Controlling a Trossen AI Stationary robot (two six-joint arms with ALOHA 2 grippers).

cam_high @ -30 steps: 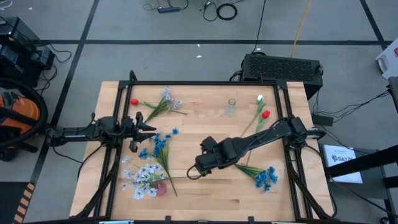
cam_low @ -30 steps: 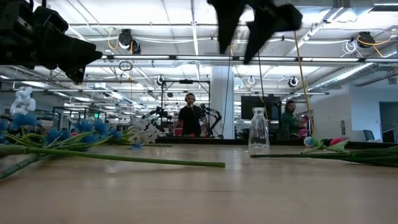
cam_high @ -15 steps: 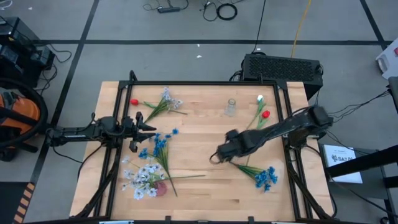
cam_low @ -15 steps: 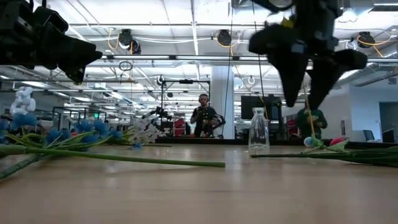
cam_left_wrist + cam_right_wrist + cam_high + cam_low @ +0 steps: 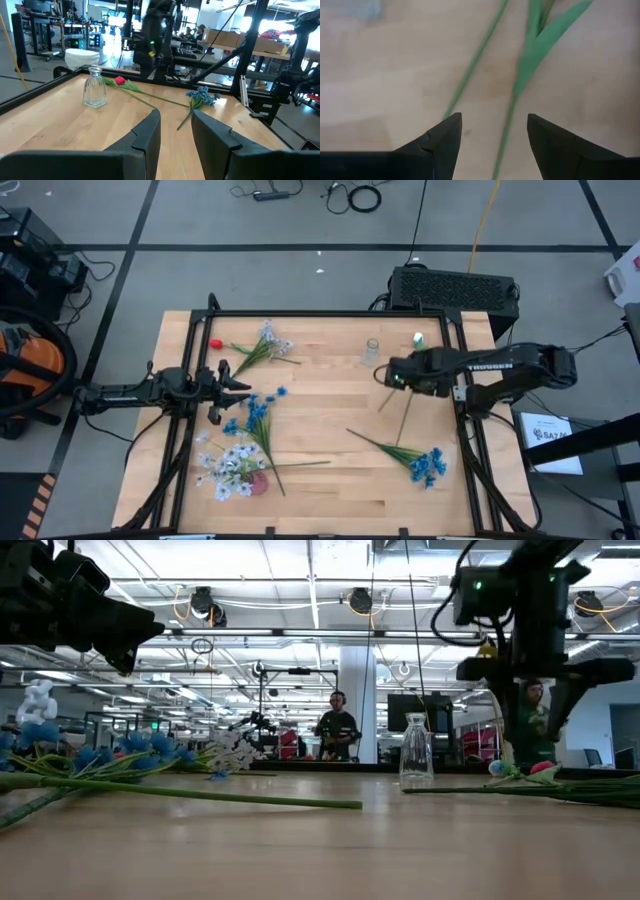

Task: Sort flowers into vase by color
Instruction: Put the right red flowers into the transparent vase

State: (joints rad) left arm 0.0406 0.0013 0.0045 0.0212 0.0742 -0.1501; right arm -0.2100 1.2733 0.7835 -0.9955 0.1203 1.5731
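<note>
- One clear glass vase (image 5: pixel 371 352) stands upright in the upper middle of the high view; it is bottle-shaped with a narrow neck, and nothing shows inside it.
- Two arms are in view. The left gripper (image 5: pixel 244 387) sits at the left edge of the table in the high view, its two dark fingers parted with wood and a blue flower's green stem showing between them in its wrist view.
- The right gripper (image 5: pixel 390 375) hangs over the upper right of the table, just beside the vase. In its wrist view its two angular black fingers (image 5: pixel 445 142) are spread and hold nothing, with two thin green stems (image 5: pixel 475 60) lying on the wood below them.
- Those stems probably belong to the white bud (image 5: pixel 418 338) and the red bud (image 5: pixel 119 80), though the arm hides most of them from above.
- Two loose blue flowers show: one blue cluster (image 5: pixel 430 465) lies at the lower right, and another blue cluster (image 5: pixel 258 408) lies left of centre.
- One pale white-lavender bunch (image 5: pixel 228 468) lies at the lower left, touching the blue stems.
- One pale spray (image 5: pixel 268 342) lies at the upper left, with a second red bud (image 5: pixel 214 344) near it.
- The table (image 5: pixel 320 495) is light, smooth wood with a black frame.
</note>
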